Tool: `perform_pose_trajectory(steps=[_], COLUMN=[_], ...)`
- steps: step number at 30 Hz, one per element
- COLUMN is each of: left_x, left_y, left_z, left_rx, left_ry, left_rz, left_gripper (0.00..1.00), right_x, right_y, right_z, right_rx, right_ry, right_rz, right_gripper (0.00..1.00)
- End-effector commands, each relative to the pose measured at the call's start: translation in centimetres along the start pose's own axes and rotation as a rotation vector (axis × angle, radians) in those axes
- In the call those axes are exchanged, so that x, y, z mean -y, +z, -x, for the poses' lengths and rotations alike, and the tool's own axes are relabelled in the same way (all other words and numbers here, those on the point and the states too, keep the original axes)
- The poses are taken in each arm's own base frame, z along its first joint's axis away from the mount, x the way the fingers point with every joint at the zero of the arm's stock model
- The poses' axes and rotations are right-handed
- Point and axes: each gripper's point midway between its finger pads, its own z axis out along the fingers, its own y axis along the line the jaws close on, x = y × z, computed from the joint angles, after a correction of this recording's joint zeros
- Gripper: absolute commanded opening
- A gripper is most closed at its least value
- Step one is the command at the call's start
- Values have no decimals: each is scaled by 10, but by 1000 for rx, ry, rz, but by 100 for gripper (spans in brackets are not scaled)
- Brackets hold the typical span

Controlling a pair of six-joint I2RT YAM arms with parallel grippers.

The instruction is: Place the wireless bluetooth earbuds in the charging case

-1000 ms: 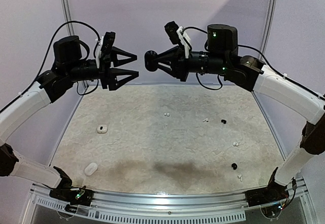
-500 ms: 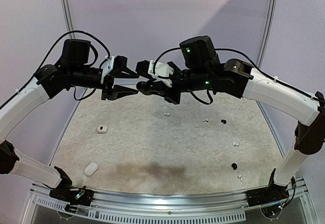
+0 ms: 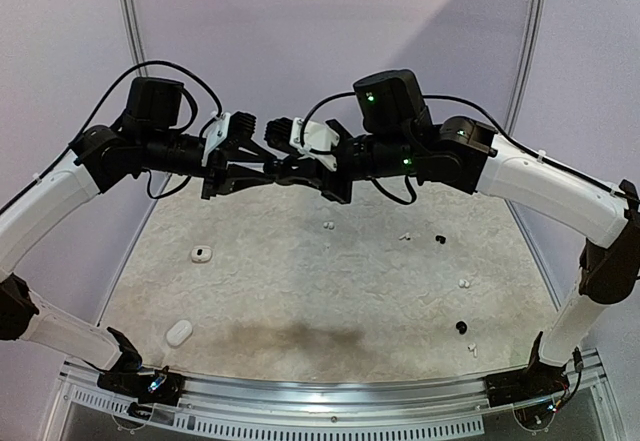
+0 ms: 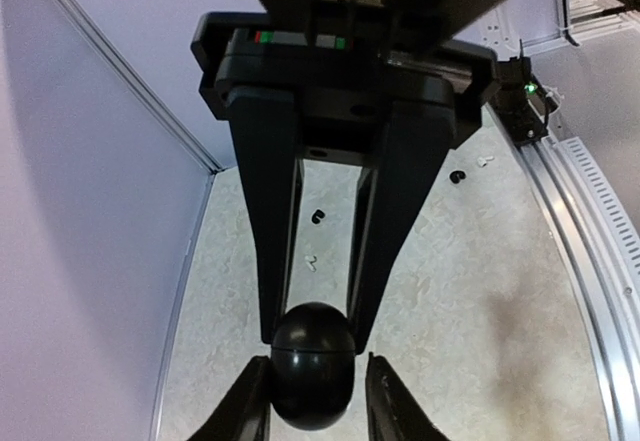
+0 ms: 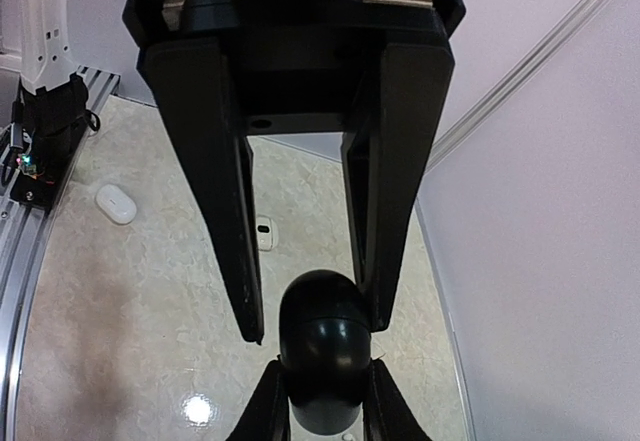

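**Item count**
- Charging cases: three.
  - The black charging case (image 4: 312,366) is off the table, in mid-air at the upper centre of the top view.
  - The upper white case (image 3: 201,253) and the lower white case (image 3: 179,333) lie on the table (image 3: 300,291) at the left.
- Black earbuds: two, both loose on the table at the right: the upper black earbud (image 3: 440,239) and the lower black earbud (image 3: 461,327).
- White earbuds: four specks, all loose on the table.
  - These are the centre white earbud (image 3: 328,226), the upper-right white earbud (image 3: 405,236), the mid-right white earbud (image 3: 463,283) and the lower-right white earbud (image 3: 472,346).
  - Whether the centre speck is one bud or two touching cannot be told.

**Fingers**
- The right gripper (image 5: 325,406) and the left gripper (image 4: 315,406) meet tip to tip over the far half of the table.
- The right fingers are drawn in and clamp one end of the black charging case.
- The left fingers (image 4: 255,406) are drawn in against the sides of its other end.

**Change from the earlier frames**
- One second ago the grippers were apart. The left fingers stood wide open and the right gripper alone held the case.
- Half a second ago the left fingers were still wide open, with their tips at the free end of the case.
- The items on the table have not moved.
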Motion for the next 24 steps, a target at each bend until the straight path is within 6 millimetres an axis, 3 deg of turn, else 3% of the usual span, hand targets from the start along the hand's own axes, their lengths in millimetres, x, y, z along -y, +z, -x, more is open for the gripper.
perform_pose_trajectory(steps=[1, 4, 7, 8, 9, 12, 15, 18, 21, 24], left_x=[6, 6, 5, 4, 1, -18, -44, -54, -51, -57], left_y=[4, 5, 5, 5, 4, 0, -14, -26, -33, -35], left_z=[3, 2, 2, 2, 3, 10, 25, 41, 62, 68], left_rx=[1, -2, -5, -4, -2, 40, 156, 293, 425, 491], left_ry=[-15, -13, -15, -21, -35, -132, -293, -446, -506, -565], left_rz=[-28, -27, -22, -15, -3, 83, 152, 131, 70, 76], left_gripper=[30, 19, 0, 0, 0, 0, 0, 0, 0, 0], right_x=[2, 2, 4, 5, 6, 15, 25, 38, 44, 47], right_y=[0, 0, -1, -1, 0, -4, -22, -48, -62, -65], right_z=[15, 18, 19, 19, 18, 17, 13, 24, 34, 42], right_rx=[56, 68, 75, 77, 77, 112, 194, 349, 460, 521], right_ry=[-11, -11, -7, -3, 3, 48, 149, 318, 415, 485], right_rz=[1, 1, -5, -13, -26, -103, -114, -64, -37, -9], right_gripper=[0, 0, 0, 0, 9, 56, 76, 87, 88, 88])
